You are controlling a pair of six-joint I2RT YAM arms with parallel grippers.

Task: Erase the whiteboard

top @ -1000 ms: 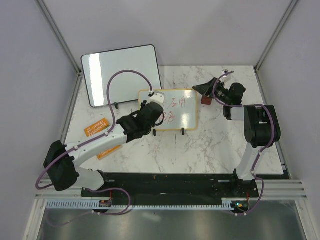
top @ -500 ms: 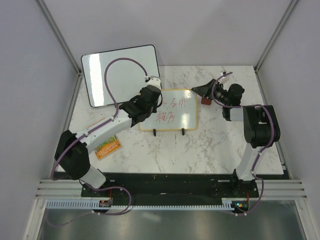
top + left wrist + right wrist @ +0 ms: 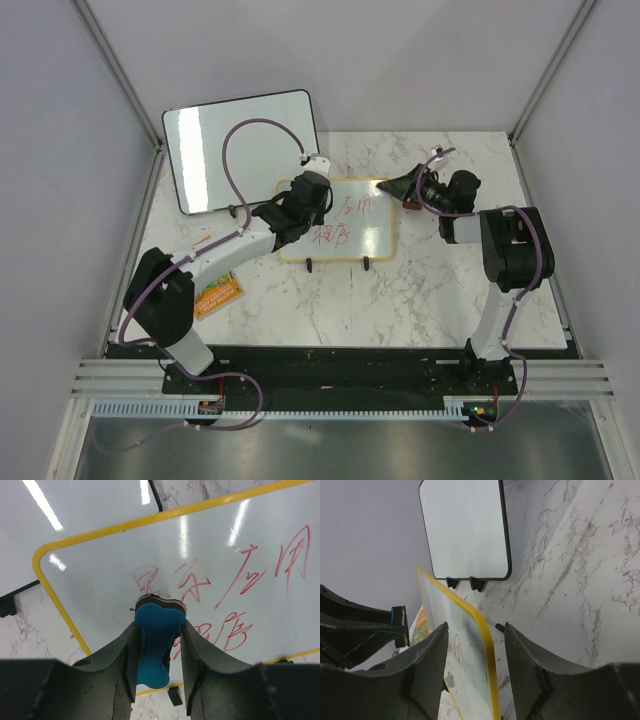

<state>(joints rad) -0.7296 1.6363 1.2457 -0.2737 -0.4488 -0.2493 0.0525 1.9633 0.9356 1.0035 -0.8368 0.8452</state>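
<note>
The whiteboard (image 3: 362, 238), yellow-framed with red handwritten characters, stands on small black feet in the middle of the marble table. My left gripper (image 3: 312, 192) is over its upper left part, shut on a blue eraser (image 3: 154, 640). The eraser's dark felt end rests against the whiteboard (image 3: 100, 575) beside the leftmost characters. My right gripper (image 3: 402, 185) is at the board's upper right corner. In the right wrist view the jaws of this gripper (image 3: 475, 626) straddle the yellow edge of the whiteboard (image 3: 470, 647), open, with a gap on each side.
A larger black-framed white board (image 3: 240, 145) leans at the back left, just behind the small one, and shows as the black-framed board (image 3: 465, 525) past the right fingers. An orange-and-green packet (image 3: 215, 292) lies by the left arm. Grey walls close in the table's sides.
My left arm shifted a little and dipped slightly, keeping the eraser over the board's upper left. My right gripper shifted left to the board's corner and its jaws narrowed around the edge.
</note>
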